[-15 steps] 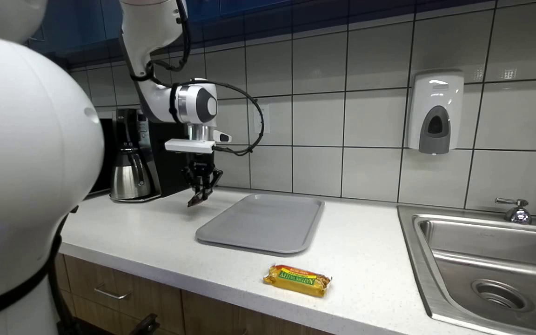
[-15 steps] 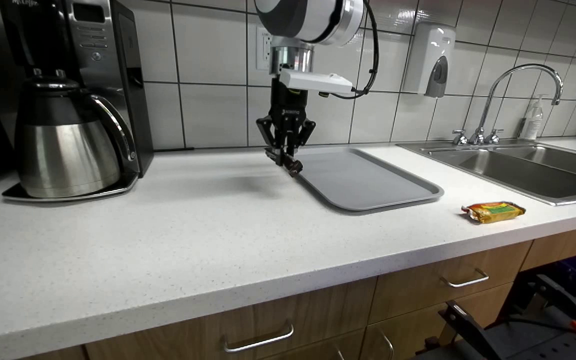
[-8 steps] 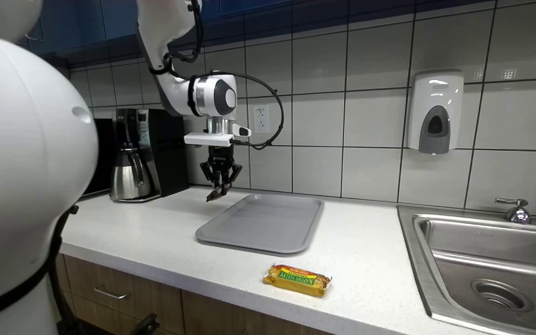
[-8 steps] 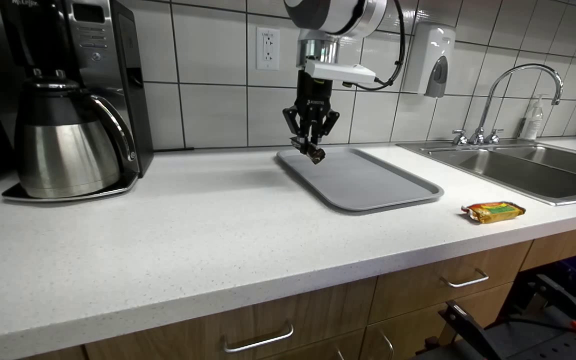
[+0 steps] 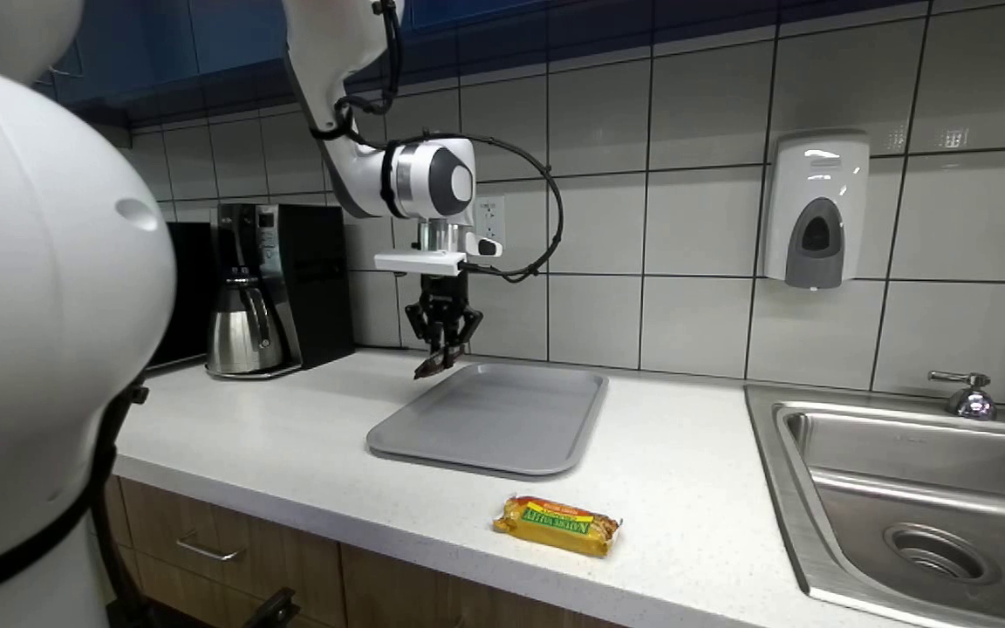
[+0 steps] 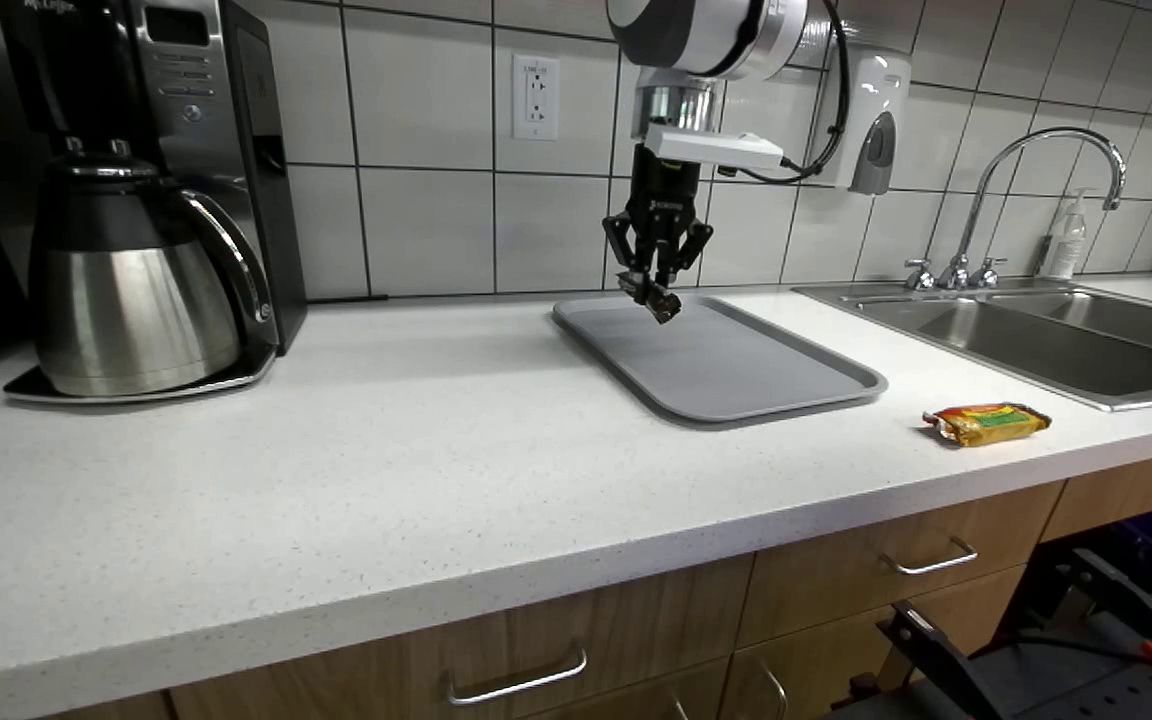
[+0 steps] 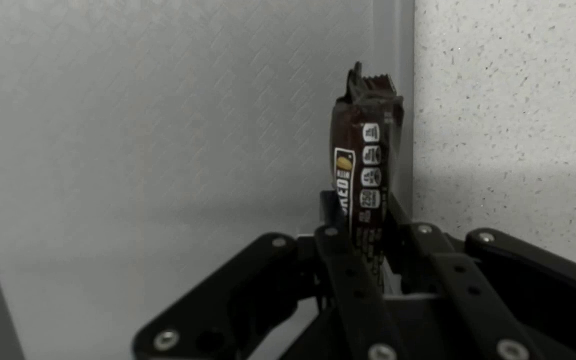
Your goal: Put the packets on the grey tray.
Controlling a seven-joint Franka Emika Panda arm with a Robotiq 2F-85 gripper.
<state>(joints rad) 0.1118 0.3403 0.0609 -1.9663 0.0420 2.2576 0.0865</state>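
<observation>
A dark brown packet [image 7: 370, 135] with white print is held between the fingers of my gripper [image 7: 363, 207], which is shut on it. In the exterior views the brown packet [image 5: 431, 365] [image 6: 664, 304] hangs tilted below my gripper [image 5: 445, 342] [image 6: 658, 268], above the far end of the grey tray [image 5: 494, 427] [image 6: 736, 365]. The wrist view shows the tray [image 7: 168, 135] beneath, with the packet over its edge strip. A yellow packet [image 5: 557, 525] with a green and red label lies on the counter beside the tray; it also shows in an exterior view [image 6: 991, 425].
A coffee maker with a steel carafe [image 5: 241, 327] [image 6: 136, 310] stands on the counter on one side. A steel sink [image 5: 930, 488] [image 6: 1056, 340] is on the other. The tiled wall with a soap dispenser [image 5: 819, 209] runs behind the tray. The counter's front edge is near the yellow packet.
My gripper has moved with the brown packet toward the sink side, from beside the tray to over its far end, and slightly up. The tray and yellow packet have not moved.
</observation>
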